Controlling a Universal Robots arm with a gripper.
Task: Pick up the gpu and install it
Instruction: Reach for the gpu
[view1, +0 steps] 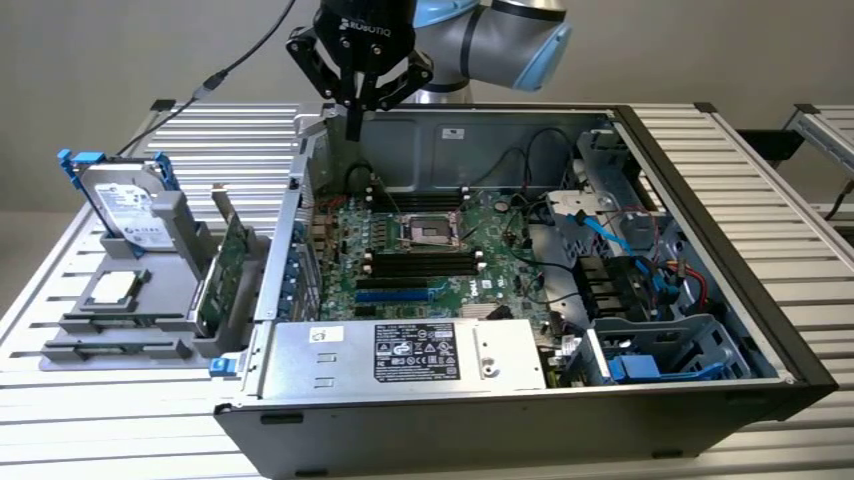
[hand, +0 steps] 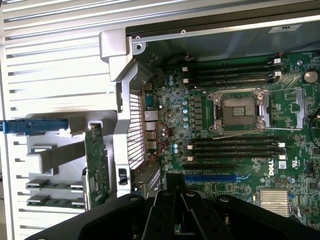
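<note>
Shut and empty, the pincer hangs over the computer case, at its 11 o'clock corner in the exterior view. At 9 o'clock the gpu stands on edge in a grey holder, probably leaving its upper edge free for grasping.

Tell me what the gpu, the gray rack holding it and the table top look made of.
The gpu: green circuit board, likely fibreglass laminate, dotted with soldered parts. The gray rack: matte, even colour, probably plastic. The table top: ribbed silvery slats, dull sheen, likely aluminium.
</note>
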